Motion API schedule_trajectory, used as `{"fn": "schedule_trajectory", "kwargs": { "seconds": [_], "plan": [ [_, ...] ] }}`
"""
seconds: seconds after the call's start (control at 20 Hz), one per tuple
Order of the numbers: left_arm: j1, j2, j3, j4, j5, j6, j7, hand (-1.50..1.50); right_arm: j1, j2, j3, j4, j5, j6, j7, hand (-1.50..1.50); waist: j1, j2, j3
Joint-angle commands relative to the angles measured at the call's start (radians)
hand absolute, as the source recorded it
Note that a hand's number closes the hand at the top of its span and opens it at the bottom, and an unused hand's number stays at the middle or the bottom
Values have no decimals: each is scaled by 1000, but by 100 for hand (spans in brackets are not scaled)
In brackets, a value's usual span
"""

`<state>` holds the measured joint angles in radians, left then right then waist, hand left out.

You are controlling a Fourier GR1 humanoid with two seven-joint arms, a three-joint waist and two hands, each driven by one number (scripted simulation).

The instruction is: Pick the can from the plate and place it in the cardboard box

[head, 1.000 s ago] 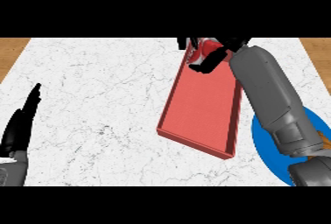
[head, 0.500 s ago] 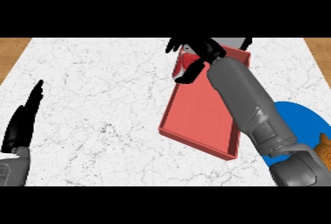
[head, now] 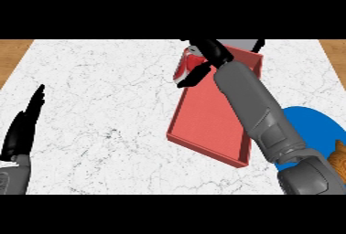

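Observation:
The can, red with a pale rim, is tilted at the far left wall of the red open box. My right hand is curled round it, thumb below it and fingers above, so much of the can is hidden. The grey forearm crosses the box from the lower right. The blue plate lies right of the box, partly under the arm, with an orange object showing on its visible part. My left hand rests open at the left edge, fingers up.
An orange object shows at the right edge, on the plate. The white marble counter spreads left of the box. Wood shows beyond the counter's far corners.
The right forearm has swung left, carrying the hand and can from the box's far end toward its far left wall. Another part of the blue plate shows. The left hand has not moved.

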<state>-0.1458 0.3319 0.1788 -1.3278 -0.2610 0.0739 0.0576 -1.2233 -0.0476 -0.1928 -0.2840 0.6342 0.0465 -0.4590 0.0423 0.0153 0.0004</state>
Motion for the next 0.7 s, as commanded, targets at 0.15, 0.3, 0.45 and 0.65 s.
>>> {"fn": "schedule_trajectory", "kwargs": {
  "seconds": [0.15,0.3,0.45,0.65],
  "plan": [
    [-31,-9,-11,0,-20,14,20,0,-31,-65,-159,1,-155,33,-67,-150,-2,3,1],
    [9,12,15,7,4,-11,-27,0,-15,-144,-202,13,-198,104,-95,-150,-3,2,0],
    [3,8,17,13,9,-15,-24,0,-33,-219,-241,33,-240,190,-101,-150,3,5,0],
    [6,12,6,-23,10,-34,-5,0,-18,-325,-265,69,-254,244,-76,-150,9,4,1]
  ]
}}
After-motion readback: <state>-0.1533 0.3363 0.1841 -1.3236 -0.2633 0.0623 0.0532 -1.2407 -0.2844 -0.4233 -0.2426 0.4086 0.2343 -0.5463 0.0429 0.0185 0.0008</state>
